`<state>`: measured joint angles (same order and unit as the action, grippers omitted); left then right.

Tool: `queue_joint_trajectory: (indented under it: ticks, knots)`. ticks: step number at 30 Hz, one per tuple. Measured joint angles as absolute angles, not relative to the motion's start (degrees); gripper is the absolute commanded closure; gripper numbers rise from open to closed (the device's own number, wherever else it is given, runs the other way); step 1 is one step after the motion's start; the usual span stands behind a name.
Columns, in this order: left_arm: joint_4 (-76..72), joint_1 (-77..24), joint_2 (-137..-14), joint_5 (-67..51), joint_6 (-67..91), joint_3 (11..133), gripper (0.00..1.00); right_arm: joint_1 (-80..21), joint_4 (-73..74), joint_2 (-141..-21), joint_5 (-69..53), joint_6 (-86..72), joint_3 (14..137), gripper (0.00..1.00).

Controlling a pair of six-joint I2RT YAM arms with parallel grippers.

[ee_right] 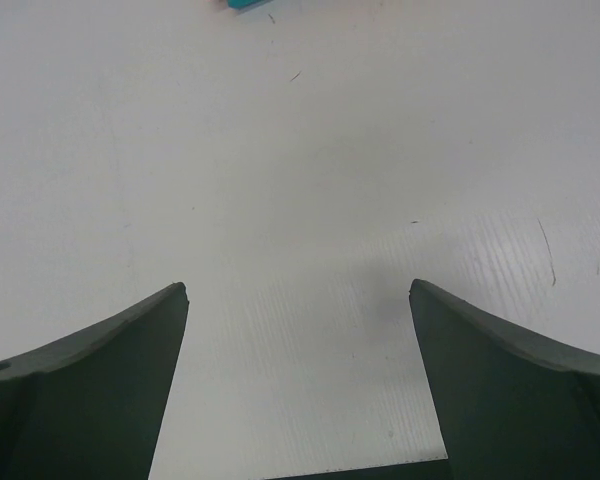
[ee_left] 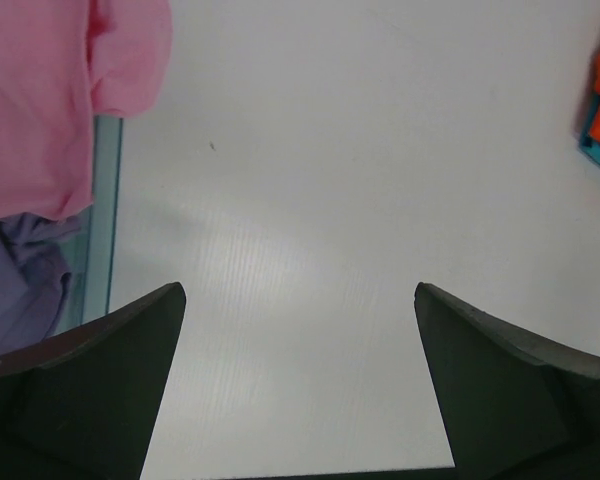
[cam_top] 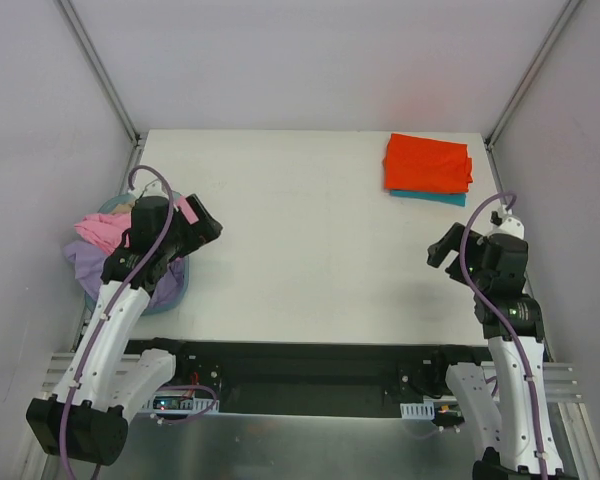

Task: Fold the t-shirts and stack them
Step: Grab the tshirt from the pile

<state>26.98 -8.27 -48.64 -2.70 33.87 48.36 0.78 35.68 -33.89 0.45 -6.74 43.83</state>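
A folded orange-red t-shirt is seen lying on a folded teal t-shirt at the far right corner of the table, with only a teal strip showing along the stack's near edge. The bright pink t-shirt, the pale lavender t-shirt and a tan cloth are bunched in the basket at the left edge, the pink on top. Less than half the task is judged done — two shirts are stacked and at least three are not yet taken out.

The left gripper is held just beside the basket on its table side, fingers spread wide with nothing between them. In the left wrist view only bare table is framed there, with pink cloth off at the upper left. The right gripper is held near the right edge, short of the stack, likewise spread and empty.

The next step is judged to be a reach into the basket for the pink shirt, and several things could go wrong:

- Because pink lies pressed on lavender, both could be pinched together and dragged out as one lump.
- The basket could be caught by a finger or by trailing cloth and tipped — or pushed off the left edge.
- If the shirt is seized by a single bunch, it would be laid down twisted and hard to flatten for folding.
- Later, a careless placing could knock the finished stack askew.
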Motion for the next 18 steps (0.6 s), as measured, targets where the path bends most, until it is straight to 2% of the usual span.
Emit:
queue_joint_trajectory:
  ticks: [6,10,18]
  knots:
    - [33.39,-7.81,-55.72,12.34,34.3,56.77,0.01,0.78,35.16,-34.63,-2.63,-6.28,43.77,0.03]
    - [35.16,-3.46,-62.61,19.18,35.33,62.02,0.01,0.78,34.92,-36.01,-3.75,-5.85,43.75,0.03]
    - [37.06,8.73,-77.84,21.63,37.74,64.88,0.02,0.78,34.28,-38.72,-5.02,-5.41,43.42,0.03]
